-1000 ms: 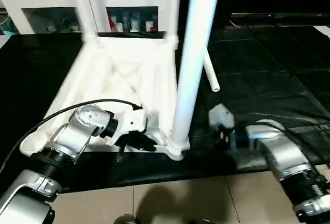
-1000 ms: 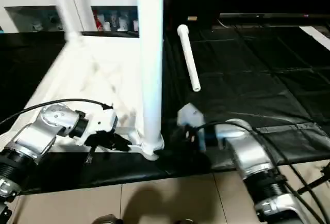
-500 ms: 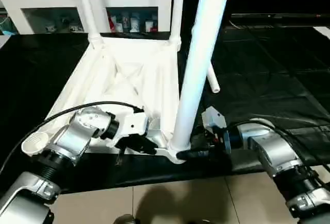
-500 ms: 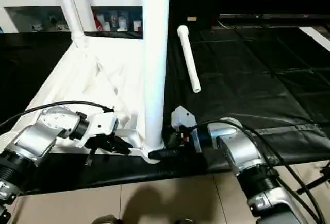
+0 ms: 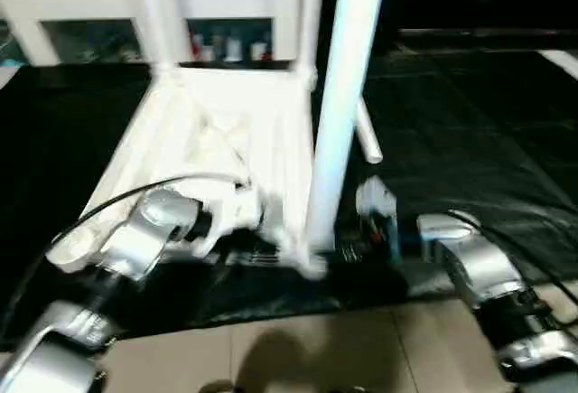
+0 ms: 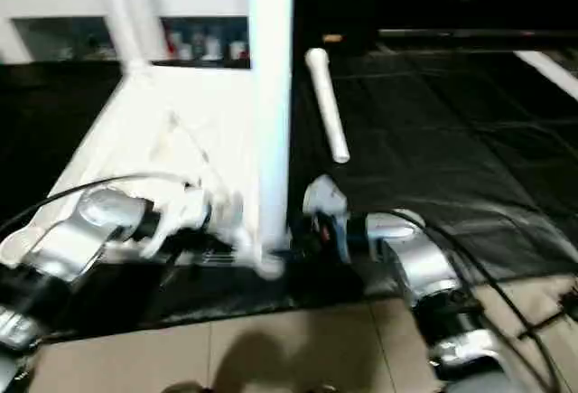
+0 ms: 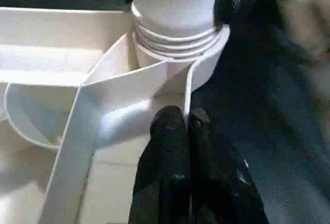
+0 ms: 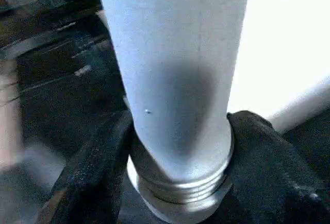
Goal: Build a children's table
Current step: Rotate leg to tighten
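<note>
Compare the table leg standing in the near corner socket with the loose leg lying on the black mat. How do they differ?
The near leg stands upright, its threaded end in the tabletop corner socket; the loose leg lies flat on the black mat. The right pincer has its fingers on either side of the near leg's base; nothing touches the loose leg. Both are white tapered tubes.

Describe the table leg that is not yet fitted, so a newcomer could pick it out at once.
Start at the upturned white table top on the black mat. Three legs rise from its corner sockets; beyond the nearest upright leg, on the robot's right, the loose leg lies on the mat. It is the only one lying flat rather than standing.
</note>
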